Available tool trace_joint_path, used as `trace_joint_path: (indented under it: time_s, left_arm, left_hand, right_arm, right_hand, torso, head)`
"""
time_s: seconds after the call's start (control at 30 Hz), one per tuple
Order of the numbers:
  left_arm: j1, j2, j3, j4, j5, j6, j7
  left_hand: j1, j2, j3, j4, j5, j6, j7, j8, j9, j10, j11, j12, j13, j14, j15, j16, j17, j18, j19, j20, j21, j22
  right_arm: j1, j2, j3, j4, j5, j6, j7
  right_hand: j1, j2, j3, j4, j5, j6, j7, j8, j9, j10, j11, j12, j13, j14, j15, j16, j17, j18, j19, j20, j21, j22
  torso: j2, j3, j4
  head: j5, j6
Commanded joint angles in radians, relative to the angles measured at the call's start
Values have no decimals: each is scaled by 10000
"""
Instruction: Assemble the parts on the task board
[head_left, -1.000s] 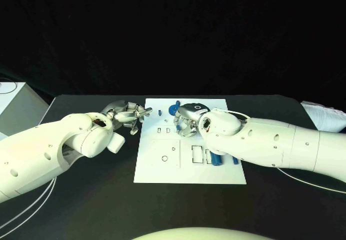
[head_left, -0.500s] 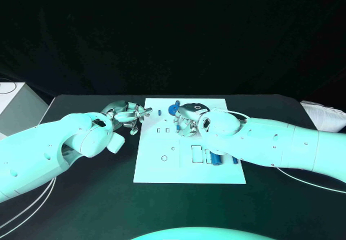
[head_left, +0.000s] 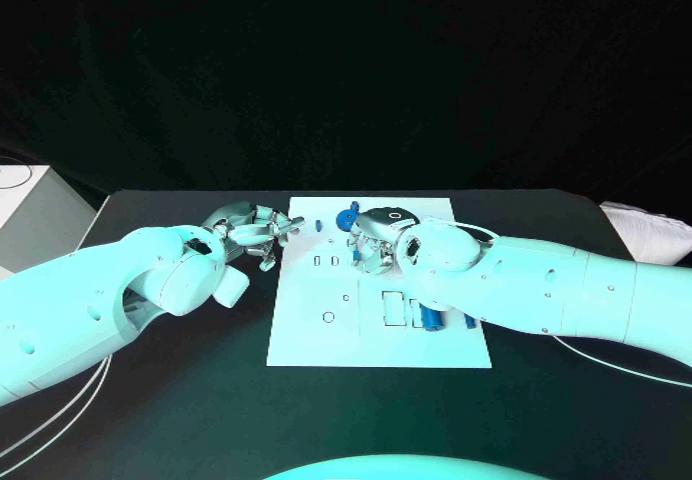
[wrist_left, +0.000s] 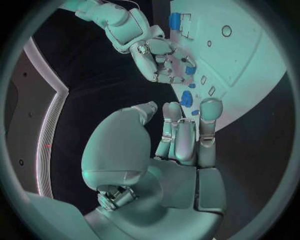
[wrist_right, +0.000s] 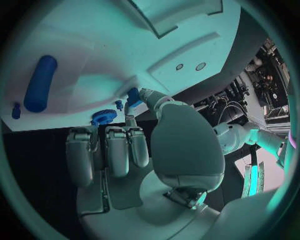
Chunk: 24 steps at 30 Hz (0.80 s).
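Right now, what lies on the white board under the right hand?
Under the right hand the board shows a blue gear and small blue pieces. The hand pinches one small blue piece. What lies directly beneath its palm is covered.

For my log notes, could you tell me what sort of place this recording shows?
Most likely a robotics lab test bench: a black table with a black backdrop behind it, a white task board carrying small blue parts, and two white robot arms reaching over it.
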Motion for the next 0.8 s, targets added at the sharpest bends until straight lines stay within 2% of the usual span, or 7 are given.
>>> trace_joint_path:
  time_s: [0.03,0.3,0.43,0.6,0.67,0.8]
  left_arm:
    - [-1,6,6,9,41,214,43]
    - [-1,7,6,-4,41,283,40]
    - [-2,11,6,-12,41,318,31]
    - [-2,25,5,-25,39,347,24]
    - [-2,39,5,-42,39,357,25]
    - [-2,116,4,-149,40,368,51]
  left_hand:
    - [-44,-64,65,6,1,-54,20,64,-8,-51,0,-36,-10,-47,35,-8,8,-119,-60,-10,-34,9]
    - [-72,-79,67,9,-3,-63,28,72,-22,-56,7,-37,-17,-43,41,1,21,-120,-57,-4,-25,24]
    - [-81,-85,66,10,-5,-66,30,73,-25,-57,9,-37,-18,-41,42,4,26,-121,-56,-3,-22,28]
    - [-81,-85,66,10,-5,-66,30,73,-25,-57,9,-37,-18,-41,42,4,26,-121,-56,-3,-22,28]
    - [-96,-91,66,12,-8,-69,34,77,-31,-60,12,-37,-21,-36,45,12,40,-126,-46,0,-3,56]
    - [-115,-118,63,7,-12,-90,44,78,-45,-72,19,-40,-28,-20,50,35,75,-131,-34,5,20,89]
  right_arm:
    - [-5,4,0,-4,-98,-95,-66]
    - [-7,-15,0,10,-97,-258,-64]
    - [-7,-35,0,28,-89,-359,-45]
    - [-9,-80,1,92,-72,-536,-14]
    - [-10,-120,1,147,-65,-676,12]
    - [-11,-343,7,397,113,-1336,251]
  right_hand:
    - [-136,0,-98,43,-73,-105,32,-71,-25,458,105,-76,2119,905,78,-40,1956,-47,977,69,-50,2389]
    - [-93,-17,-287,153,-86,-428,181,-299,-79,263,236,-276,1965,902,186,-41,1952,-40,969,155,-89,2370]
    - [-58,-22,-467,254,-146,-680,319,-464,-131,116,357,-419,1852,886,285,-81,1898,-25,954,235,-165,2331]
    - [-40,-30,-795,443,-420,-753,410,-511,-182,49,450,-475,1799,879,373,-95,1877,-15,945,327,-211,2308]
    - [-37,-29,-873,491,-473,-762,419,-515,-191,38,459,-483,1790,878,382,-97,1874,-14,943,340,-218,2305]
    - [-79,-30,-1206,725,-574,-752,430,-502,-209,53,473,-458,1799,876,397,-98,1869,-10,942,373,-231,2300]
  torso:
    - [0,-2,1]
    - [2,-2,1]
    - [0,1,0]
    - [2,-2,5]
    - [3,2,8]
    - [-24,12,15]
  head:
    - [-1,-4]
    - [-2,-7]
    - [-6,-3]
    - [-3,-1]
    - [1,5]
    - [-6,44]
